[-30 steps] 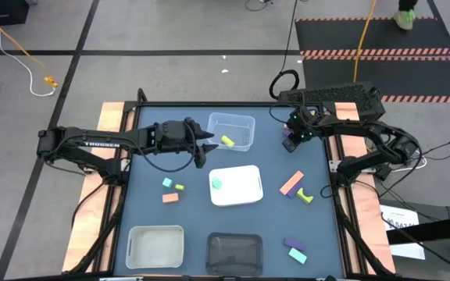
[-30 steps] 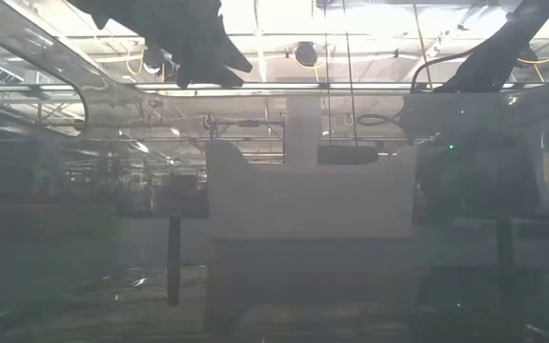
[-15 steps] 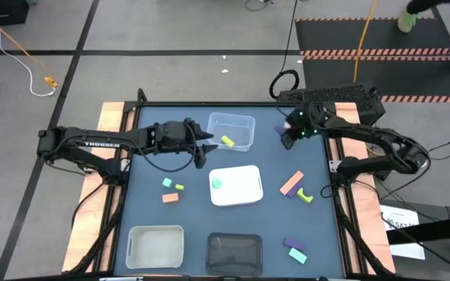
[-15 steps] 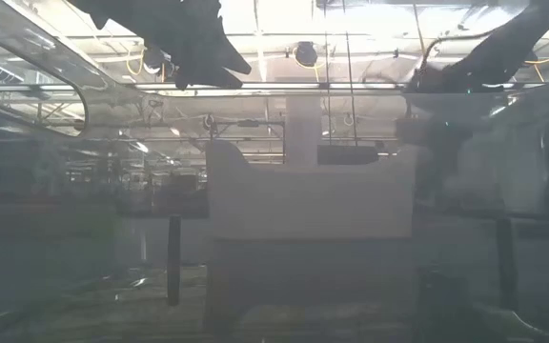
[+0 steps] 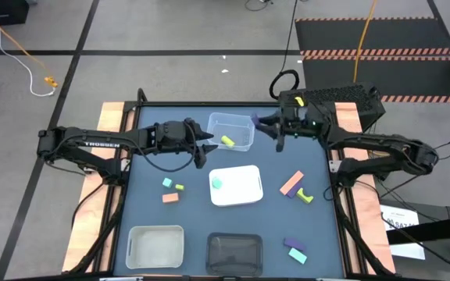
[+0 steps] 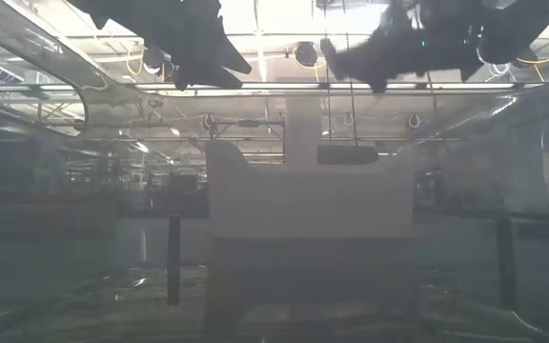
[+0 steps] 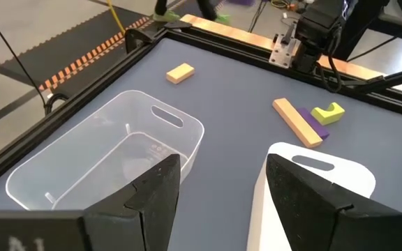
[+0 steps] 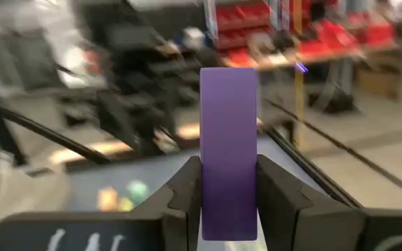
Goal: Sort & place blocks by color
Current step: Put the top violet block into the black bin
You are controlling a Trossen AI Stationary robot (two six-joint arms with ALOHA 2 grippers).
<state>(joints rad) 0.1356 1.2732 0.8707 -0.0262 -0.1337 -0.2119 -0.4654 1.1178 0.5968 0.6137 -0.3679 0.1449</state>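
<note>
— What's the right gripper (image 8: 227,202) got?

— A purple bar (image 8: 228,150), pinched across its narrow faces, fingers closed snug on it, held up in the air just beside the clear tray (image 5: 231,131).

— Will it slip?

— I doubt it. It looks light and stiff with flat sides — a hold low on the bar seems enough, though a smooth finish could let it pivot.

— And the left gripper (image 7: 222,188)?

— Open, holding nothing — hanging by the clear tray's other side.

One block (image 5: 226,141) inside the bin (image 5: 241,119), beside the left end effector (image 5: 206,147).
</note>
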